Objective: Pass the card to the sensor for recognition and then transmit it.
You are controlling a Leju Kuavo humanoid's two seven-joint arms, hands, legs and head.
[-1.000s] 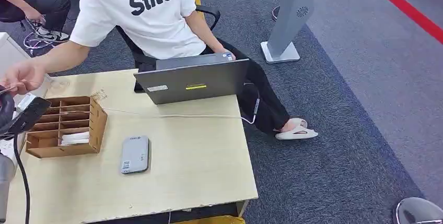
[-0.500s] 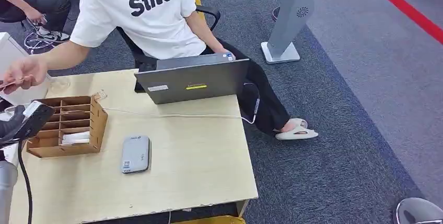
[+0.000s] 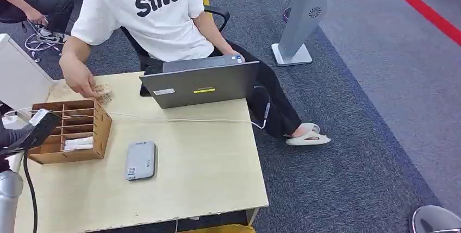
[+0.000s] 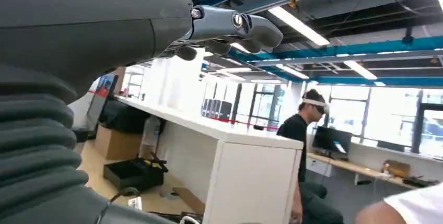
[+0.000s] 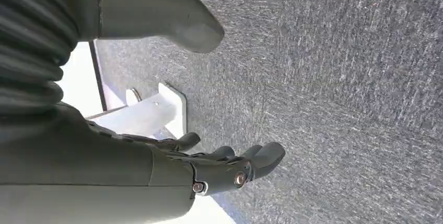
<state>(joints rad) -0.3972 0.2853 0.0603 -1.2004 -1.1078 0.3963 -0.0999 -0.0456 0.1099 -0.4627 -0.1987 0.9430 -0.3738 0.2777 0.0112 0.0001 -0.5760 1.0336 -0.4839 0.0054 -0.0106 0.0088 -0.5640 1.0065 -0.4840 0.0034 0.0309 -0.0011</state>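
Observation:
The grey card sensor (image 3: 140, 161) lies flat on the wooden table (image 3: 201, 162), just right of an open wooden card box (image 3: 68, 131) with white cards (image 3: 78, 144) in a front slot. My left hand (image 3: 24, 130) hovers at the table's left edge, beside the box. In the left wrist view its fingers (image 4: 230, 28) are stretched out with nothing in them. My right hand (image 5: 230, 166) hangs over grey carpet, fingers apart and empty. A person's hand (image 3: 81, 83) reaches down to the table behind the box, by a small pale object (image 3: 103, 94).
A person in a white shirt (image 3: 152, 10) sits behind the table at a grey laptop (image 3: 201, 83). A white cable (image 3: 179, 120) runs across the table from the box to the right edge. A white cabinet (image 3: 19, 78) stands at the left, a grey kiosk stand (image 3: 301, 21) on the carpet beyond.
The person's hand has drawn away from my left hand and come down on the table behind the box. My left hand has sunk a little lower.

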